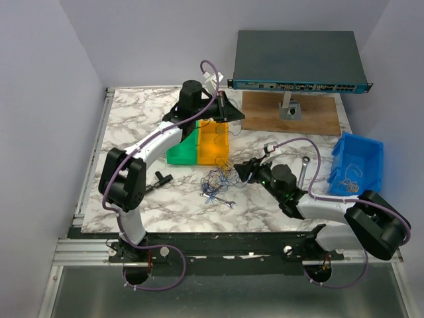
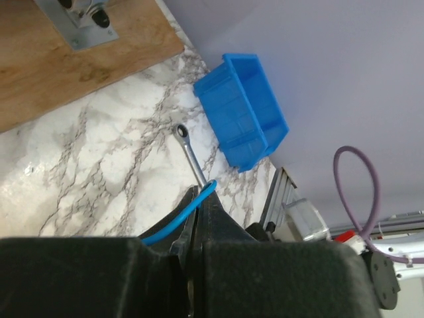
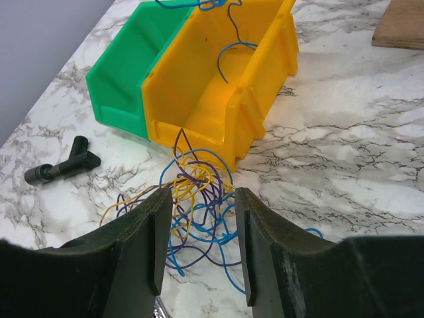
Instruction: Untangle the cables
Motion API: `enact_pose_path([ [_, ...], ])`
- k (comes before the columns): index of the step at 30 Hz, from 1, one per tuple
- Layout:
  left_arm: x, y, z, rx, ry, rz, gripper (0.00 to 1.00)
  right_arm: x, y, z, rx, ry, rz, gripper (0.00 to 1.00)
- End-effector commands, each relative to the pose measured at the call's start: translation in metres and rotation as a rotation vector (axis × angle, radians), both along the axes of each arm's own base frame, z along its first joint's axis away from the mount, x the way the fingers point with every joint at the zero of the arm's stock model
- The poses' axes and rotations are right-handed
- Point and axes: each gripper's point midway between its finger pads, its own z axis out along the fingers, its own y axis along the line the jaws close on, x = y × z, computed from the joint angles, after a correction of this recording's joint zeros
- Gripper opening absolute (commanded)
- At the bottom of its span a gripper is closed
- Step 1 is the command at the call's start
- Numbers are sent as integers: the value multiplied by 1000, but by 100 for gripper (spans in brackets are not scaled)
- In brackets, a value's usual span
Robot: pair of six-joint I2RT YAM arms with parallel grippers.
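The cables [image 1: 217, 180] lie as a loose tangle of thin blue, yellow and purple wires on the marble table, just in front of the yellow bin [image 1: 214, 140]. My right gripper [image 1: 240, 169] sits low at the tangle's right side. In the right wrist view it [image 3: 202, 195] is open, with the cables [image 3: 205, 222] on the table between and beyond its fingers, nothing pinched. My left gripper [image 1: 223, 110] hovers over the yellow bin's far end. It [image 2: 202, 191] is shut on a single blue cable [image 2: 173, 220]. That blue cable [image 3: 229, 46] dangles into the yellow bin [image 3: 218, 93].
A green bin [image 1: 182, 147] adjoins the yellow one. A black T-shaped tool [image 1: 161, 177] lies to the left, a steel wrench [image 1: 303, 169] to the right. A blue bin [image 1: 358, 163] holds a few wires. A network switch [image 1: 298, 63] stands on a wooden board [image 1: 291, 114].
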Motion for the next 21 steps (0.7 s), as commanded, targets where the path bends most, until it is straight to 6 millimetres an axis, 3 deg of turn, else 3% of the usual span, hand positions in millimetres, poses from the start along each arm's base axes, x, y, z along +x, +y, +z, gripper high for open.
enact_pose_path([
  [1,6,14,-24,2,26,48,0,2,-5,8,6,-36,-29,50],
  [6,21,42,-67,41,109,149,0,2,-5,7,4,-36,-29,50],
  [10,44,69,-103,132,202,260,0,2,-5,8,6,-37,-28,50],
  [15,65,102,-138,413,223,423,0,2,-5,8,5,-38,-31,50],
  [21,69,111,-164,724,218,442,0,3,-4,7,3,-37,-29,50],
])
